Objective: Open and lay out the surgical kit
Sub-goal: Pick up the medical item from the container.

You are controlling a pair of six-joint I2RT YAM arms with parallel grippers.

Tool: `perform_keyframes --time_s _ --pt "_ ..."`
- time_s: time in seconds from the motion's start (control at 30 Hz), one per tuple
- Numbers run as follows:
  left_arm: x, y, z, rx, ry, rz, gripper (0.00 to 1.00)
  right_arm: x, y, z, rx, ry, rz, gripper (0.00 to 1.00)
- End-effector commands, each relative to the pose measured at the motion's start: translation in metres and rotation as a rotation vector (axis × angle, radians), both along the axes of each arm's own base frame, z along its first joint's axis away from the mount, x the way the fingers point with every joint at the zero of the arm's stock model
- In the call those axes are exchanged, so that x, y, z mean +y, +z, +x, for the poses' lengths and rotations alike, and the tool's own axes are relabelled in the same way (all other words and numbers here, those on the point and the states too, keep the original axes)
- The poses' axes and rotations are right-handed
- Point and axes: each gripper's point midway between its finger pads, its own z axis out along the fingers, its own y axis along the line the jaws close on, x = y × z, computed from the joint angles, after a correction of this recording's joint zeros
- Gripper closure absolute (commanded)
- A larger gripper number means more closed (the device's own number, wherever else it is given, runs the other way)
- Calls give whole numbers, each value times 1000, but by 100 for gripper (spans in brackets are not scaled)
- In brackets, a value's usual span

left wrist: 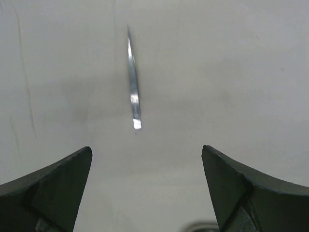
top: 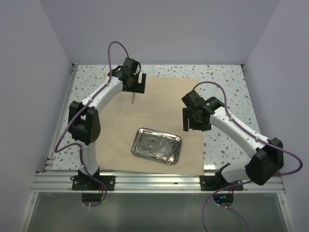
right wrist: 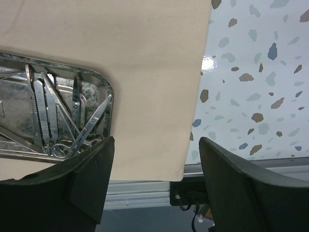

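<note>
Nearest, the steel tray [top: 159,132] sits on the tan cloth [top: 159,101], spread flat over the speckled surface [right wrist: 251,72], with scissors [right wrist: 94,120] heaped inside. My right pincer [right wrist: 157,142] hangs apart and empty over the cloth's right edge. Far left, my left pincer [left wrist: 147,152] gapes wide, a slim steel tool [left wrist: 133,92] on the cloth just beyond it, untouched.

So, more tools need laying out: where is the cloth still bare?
Bare cloth lies between the thin metal tool and the tray, and left of the tray. The tray itself is crowded with instruments.
</note>
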Motion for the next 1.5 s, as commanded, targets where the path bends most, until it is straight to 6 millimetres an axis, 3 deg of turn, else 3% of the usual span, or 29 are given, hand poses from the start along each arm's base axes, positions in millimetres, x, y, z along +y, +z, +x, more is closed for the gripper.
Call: perform_keyframes --time_s 0.0,0.13,0.17,0.23,0.27,0.37,0.57,0.73,0.83,0.9,1.1,1.13,1.23,1.3,1.33,1.37,1.47 --pt "-38 42 -63 -28 -37 -123 1 9 10 12 -53 17 48 26" --pt "-65 30 -142 96 -54 -176 14 13 8 8 -56 33 87 26" --pt "-70 23 -168 142 -42 -184 21 14 6 5 -48 39 92 26" --pt "-72 22 -189 171 -21 -200 27 14 7 3 -55 50 105 26" --pt "-74 9 -205 213 -1 -204 28 14 6 0 -47 55 112 26" --pt "-80 -4 -222 240 7 -219 31 13 3 -7 -38 75 126 26" --pt "-110 -8 -207 166 -86 -193 34 10 2 -20 -18 122 140 27" --pt "-130 -8 -214 179 -204 -225 32 4 13 -25 -42 152 131 26" --pt "-122 -9 -218 228 -106 -201 34 1 13 -30 -35 156 132 26" --pt "-108 -11 -225 251 81 -179 33 1 12 -33 -35 160 137 27" --pt "-116 -5 -234 280 329 -208 29 2 8 -37 -31 177 153 27" --pt "-126 -8 -232 290 316 -204 29 2 7 -38 -28 179 156 27" --pt "-127 -19 -237 317 359 -152 28 3 7 -40 -23 191 165 27" --pt "-136 -22 -242 352 420 -233 26 4 8 -43 -21 198 180 27" --pt "-131 -35 -252 382 451 -239 26 4 6 -46 -15 201 183 27" --pt "-140 -37 -251 392 509 -312 26 4 8 -47 -22 206 189 27" --pt "-131 -44 -257 392 617 -350 26 3 8 -51 -27 213 201 27"
